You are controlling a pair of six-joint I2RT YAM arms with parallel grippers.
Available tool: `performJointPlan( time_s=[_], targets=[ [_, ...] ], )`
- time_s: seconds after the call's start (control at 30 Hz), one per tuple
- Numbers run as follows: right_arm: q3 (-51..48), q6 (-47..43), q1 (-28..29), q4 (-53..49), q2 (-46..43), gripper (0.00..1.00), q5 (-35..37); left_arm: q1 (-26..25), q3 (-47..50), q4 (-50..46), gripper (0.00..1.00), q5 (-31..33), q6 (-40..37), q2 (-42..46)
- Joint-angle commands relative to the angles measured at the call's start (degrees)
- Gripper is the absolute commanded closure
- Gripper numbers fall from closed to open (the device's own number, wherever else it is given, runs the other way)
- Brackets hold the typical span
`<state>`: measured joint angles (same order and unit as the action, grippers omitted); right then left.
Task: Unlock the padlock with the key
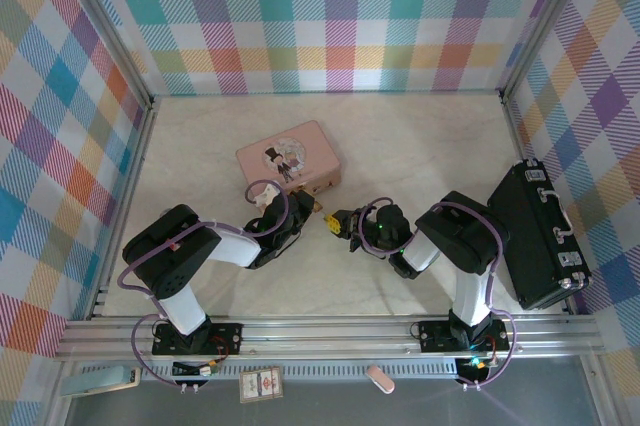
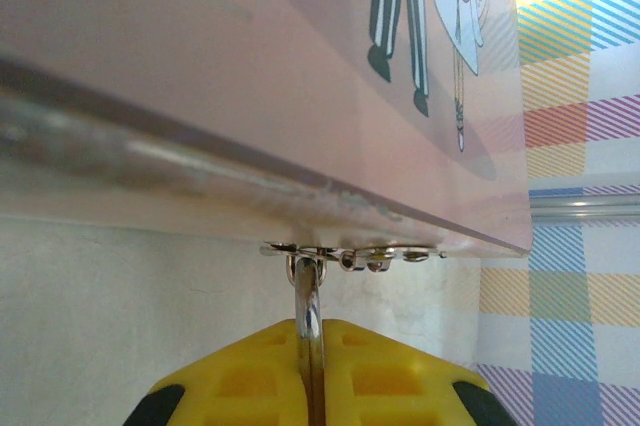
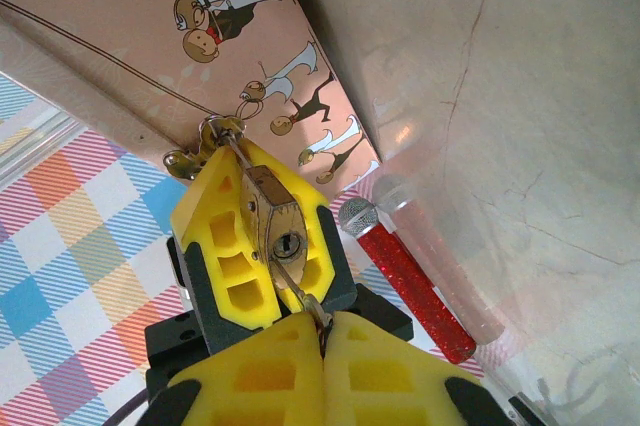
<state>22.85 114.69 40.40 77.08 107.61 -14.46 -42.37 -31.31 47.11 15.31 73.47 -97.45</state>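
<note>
- While the right gripper [image 3: 322, 334] pinches the key [image 3: 306, 298] at the keyhole, a skewed push could slip or jam it;
- left gripper [image 2: 312, 334] clamps the padlock [image 3: 272, 221], midway between the desk's side edges; twisting may wrench it loose;
- beyond, the pink box [image 1: 288, 156] could drag along.

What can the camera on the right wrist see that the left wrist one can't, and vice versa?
Right wrist: the brass padlock face-on with its keyhole, the key pinched by the right gripper, a red glitter tube. Left wrist: the latch plate edge-on. Both: the pink box, the shackle, the left gripper.
</note>
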Motion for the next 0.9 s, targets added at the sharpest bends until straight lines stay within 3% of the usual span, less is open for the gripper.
performJointPlan(
  time_s=[0.0, 0.87],
  targets=[
    [0.62, -0.08, -0.26, 1.28, 0.76, 1.00, -0.61, -0.42, 0.02, 7.99, 1.00, -5.10, 6.59, -0.57],
    [1.85, -1.32, -0.18, -1.01, 0.75, 1.00, -1.00, -0.87, 0.26, 7.17, 1.00, -5.63, 6.77, 0.35]
  ],
)
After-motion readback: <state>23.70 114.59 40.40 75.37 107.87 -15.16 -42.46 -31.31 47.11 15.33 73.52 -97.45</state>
